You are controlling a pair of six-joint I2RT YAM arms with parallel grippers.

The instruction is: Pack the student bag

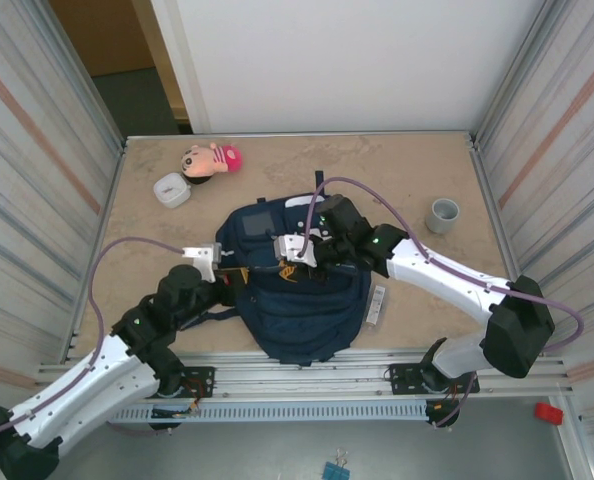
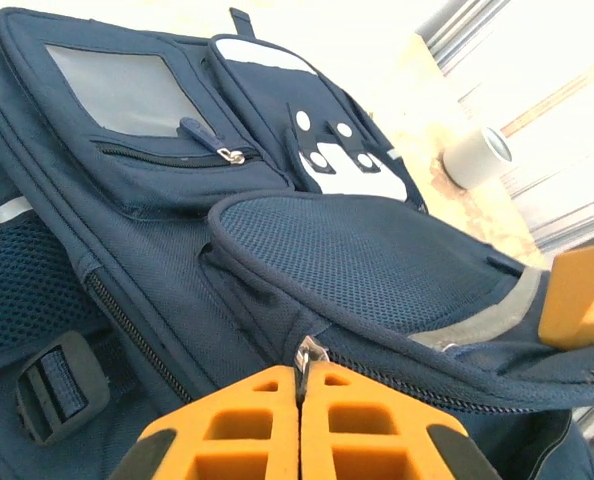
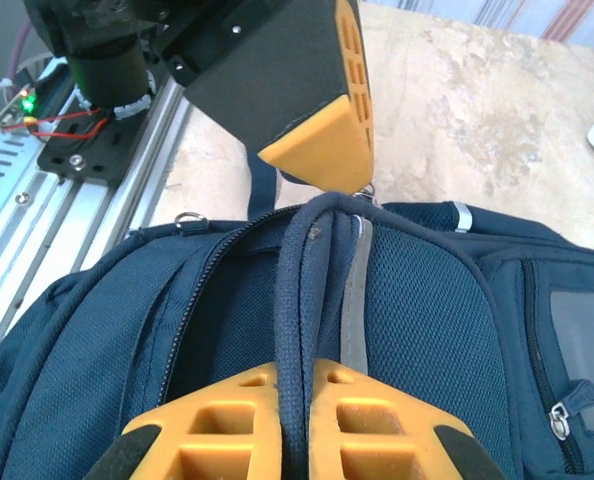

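Student bag (image 1: 307, 320) lay flat at the middle of the table (image 1: 397, 170), front pockets facing up, its top end toward the near edge. Left gripper (image 2: 300, 415) was clenched on a metal zipper pull (image 2: 304, 352) at the bag's left side. Right gripper (image 3: 295, 415) was pinched tight on the dark piped rim (image 3: 299, 270) of a mesh panel just beside it. Beyond the bag lay a small doll (image 1: 212, 158) and a white container (image 1: 171, 190); a grey cup (image 1: 443, 215) stood to the right, well apart.
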